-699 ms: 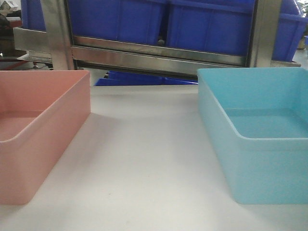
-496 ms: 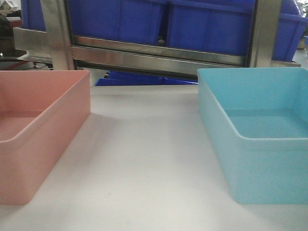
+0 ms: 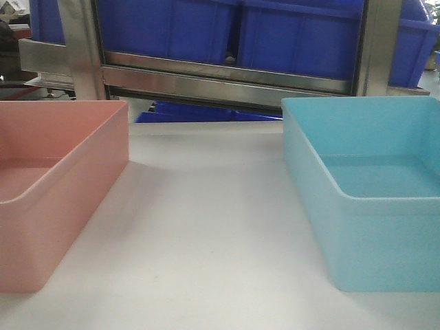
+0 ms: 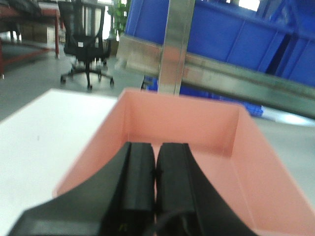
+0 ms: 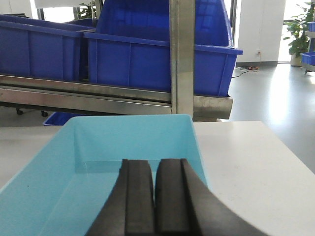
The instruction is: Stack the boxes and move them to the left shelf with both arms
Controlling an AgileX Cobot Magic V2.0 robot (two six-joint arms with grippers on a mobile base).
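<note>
The salmon pink box (image 3: 48, 192) sits on the white table at the left, the light sky blue box (image 3: 371, 199) at the right, a wide gap between them. Both are empty. My left gripper (image 4: 156, 147) is shut, empty, and hangs over the near end of the pink box (image 4: 197, 123). My right gripper (image 5: 154, 164) is shut, empty, and hangs over the near end of the blue box (image 5: 98, 147). Neither gripper shows in the front view. The roller shelf level is out of view.
A steel rack (image 3: 227, 79) stands behind the table with dark blue bins (image 3: 295, 34) on it, its upright posts (image 3: 79, 48) close to the boxes' far ends. A black office chair (image 4: 86, 42) stands on the floor far left. The table's right edge (image 5: 290, 147) lies right of the blue box.
</note>
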